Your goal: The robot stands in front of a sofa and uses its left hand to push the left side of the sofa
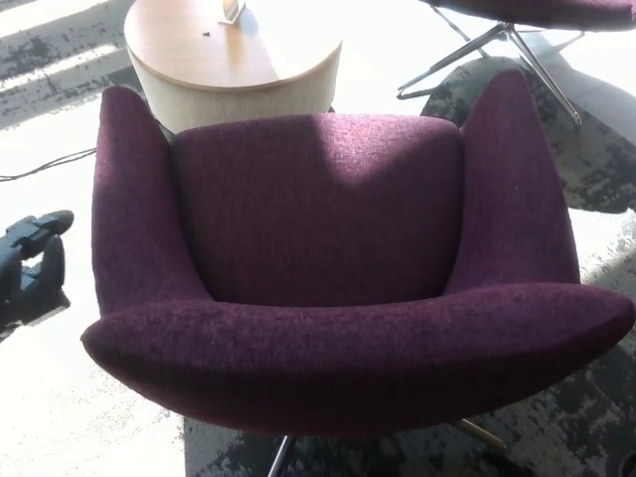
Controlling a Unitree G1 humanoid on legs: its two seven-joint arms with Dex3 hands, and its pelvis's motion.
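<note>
A purple fabric sofa chair (328, 258) fills the middle of the head view, its backrest nearest me and its seat facing away. Its left armrest (134, 199) rises at picture left. My left hand (30, 256), black, comes in at the left edge beside that armrest with a gap of floor between them. Its fingers are spread apart and hold nothing. My right hand does not show.
A round wooden side table (234, 60) stands just beyond the chair's front left. Another purple chair on metal legs (507, 45) is at the top right. A thin cable (45, 169) runs across the sunlit floor at left. Metal chair legs (278, 457) show below.
</note>
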